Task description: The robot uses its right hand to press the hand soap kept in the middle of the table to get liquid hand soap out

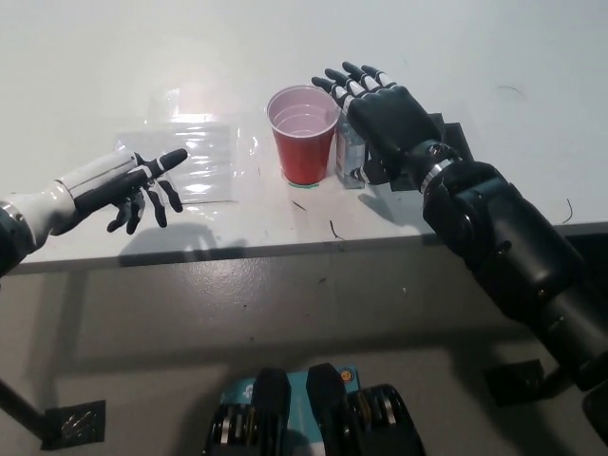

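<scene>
Right next to my spread, empty right hand (385, 112), beside the red cup (304, 133), stands the soap bottle (348, 160): light, tippy; I'd press the pump top squarely.

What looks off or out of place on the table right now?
Nothing spilled or toppled. The red cup stands upright tight against the clear soap bottle, which the right robot hand mostly hides. A crinkled clear plastic sheet lies flat near the left robot hand.

Bright, even overhead lighting; focus sharp throughout.
Glare on the plastic sheet (195, 157) toward 10 o'clock; soft shadows beneath both hands.
</scene>
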### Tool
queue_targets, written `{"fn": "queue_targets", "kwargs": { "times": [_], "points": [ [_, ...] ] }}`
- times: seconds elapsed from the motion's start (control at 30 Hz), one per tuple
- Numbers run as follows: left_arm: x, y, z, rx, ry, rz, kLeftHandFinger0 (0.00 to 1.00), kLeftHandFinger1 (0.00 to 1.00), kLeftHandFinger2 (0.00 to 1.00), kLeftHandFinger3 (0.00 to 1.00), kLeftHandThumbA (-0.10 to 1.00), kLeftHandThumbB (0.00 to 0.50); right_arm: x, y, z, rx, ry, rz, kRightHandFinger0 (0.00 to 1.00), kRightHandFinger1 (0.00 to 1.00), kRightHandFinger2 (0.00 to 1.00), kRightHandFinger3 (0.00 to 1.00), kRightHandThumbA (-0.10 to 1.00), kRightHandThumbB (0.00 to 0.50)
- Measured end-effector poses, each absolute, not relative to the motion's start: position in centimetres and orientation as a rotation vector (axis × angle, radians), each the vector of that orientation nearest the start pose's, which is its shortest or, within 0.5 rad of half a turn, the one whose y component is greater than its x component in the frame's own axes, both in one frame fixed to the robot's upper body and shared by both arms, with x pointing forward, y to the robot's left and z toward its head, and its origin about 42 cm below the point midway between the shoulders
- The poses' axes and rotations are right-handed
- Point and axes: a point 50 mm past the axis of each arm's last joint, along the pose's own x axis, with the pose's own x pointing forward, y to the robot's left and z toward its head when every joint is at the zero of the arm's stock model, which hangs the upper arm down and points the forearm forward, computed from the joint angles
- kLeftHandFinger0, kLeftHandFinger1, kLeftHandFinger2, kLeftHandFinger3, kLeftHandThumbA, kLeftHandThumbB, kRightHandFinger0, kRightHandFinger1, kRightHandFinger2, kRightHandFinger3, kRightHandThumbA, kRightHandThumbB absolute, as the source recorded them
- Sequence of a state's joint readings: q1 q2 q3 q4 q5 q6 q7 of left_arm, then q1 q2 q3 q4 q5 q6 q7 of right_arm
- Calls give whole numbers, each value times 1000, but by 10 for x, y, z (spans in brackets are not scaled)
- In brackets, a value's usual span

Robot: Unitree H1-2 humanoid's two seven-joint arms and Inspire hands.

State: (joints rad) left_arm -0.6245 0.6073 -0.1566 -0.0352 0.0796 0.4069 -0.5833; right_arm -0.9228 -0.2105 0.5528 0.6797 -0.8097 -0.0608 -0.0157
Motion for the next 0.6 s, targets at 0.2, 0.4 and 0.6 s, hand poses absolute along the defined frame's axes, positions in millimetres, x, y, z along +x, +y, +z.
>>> {"fn": "queue_targets", "kwargs": {
  "times": [0.2, 0.4, 0.6],
  "points": [
    [423, 301, 310, 750, -5, -522, 151, 208, 377, 595, 1000, 197, 516, -112, 250, -1385, -453, 393, 1000, 1000, 1000, 1000, 1000, 500],
    [418, 304, 299, 744, 19, -526, 128, 191, 360, 588, 1000, 205, 513, -119, 259, -1378, -479, 379, 1000, 1000, 1000, 1000, 1000, 500],
    [411, 305, 288, 737, 44, -531, 106, 169, 348, 595, 1000, 216, 511, -130, 280, -1362, -490, 387, 1000, 1000, 1000, 1000, 1000, 481]
  ]
}}
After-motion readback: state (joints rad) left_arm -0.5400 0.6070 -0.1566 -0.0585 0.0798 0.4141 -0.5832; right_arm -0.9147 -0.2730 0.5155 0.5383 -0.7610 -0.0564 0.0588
